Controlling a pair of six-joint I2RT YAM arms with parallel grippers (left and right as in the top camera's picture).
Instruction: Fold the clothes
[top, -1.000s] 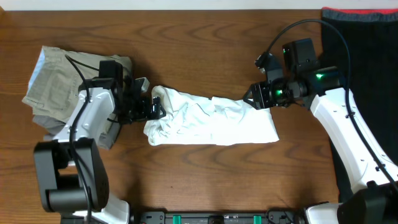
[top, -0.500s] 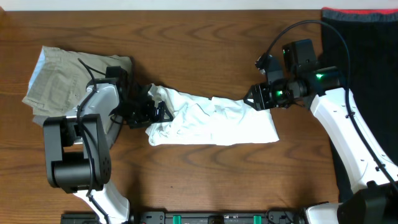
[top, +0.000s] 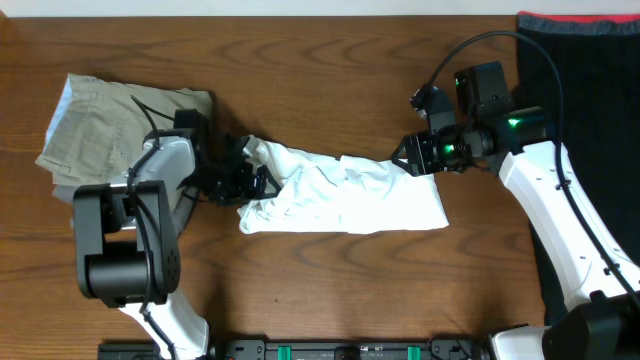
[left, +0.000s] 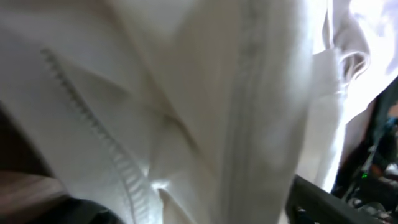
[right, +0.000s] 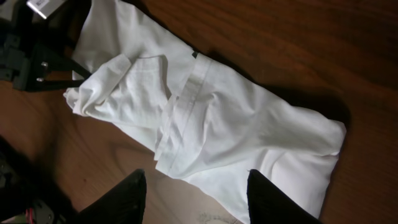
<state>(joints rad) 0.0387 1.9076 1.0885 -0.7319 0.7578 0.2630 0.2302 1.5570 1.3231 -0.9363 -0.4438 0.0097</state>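
The white T-shirt (top: 350, 195) lies bunched in a long wrinkled strip across the middle of the table, and shows nearly whole in the right wrist view (right: 205, 118). My left gripper (top: 250, 180) is pushed into the shirt's left end. Its wrist view is filled with white fabric and seams (left: 205, 106), with dark fingers only at the bottom corners, wide apart, and cloth between them. My right gripper (top: 415, 158) hovers over the shirt's upper right edge. Its fingers (right: 199, 199) are spread and empty above the shirt's far edge.
The folded khaki trousers (top: 95, 120) lie at the far left, partly under the left arm. The black garment with a red edge band (top: 590, 60) lies at the far right under the right arm. Bare wooden table (top: 330, 80) surrounds the shirt.
The left arm has swung round and its gripper has pressed further into the shirt's left end, shifting that end slightly. The right arm has not moved.
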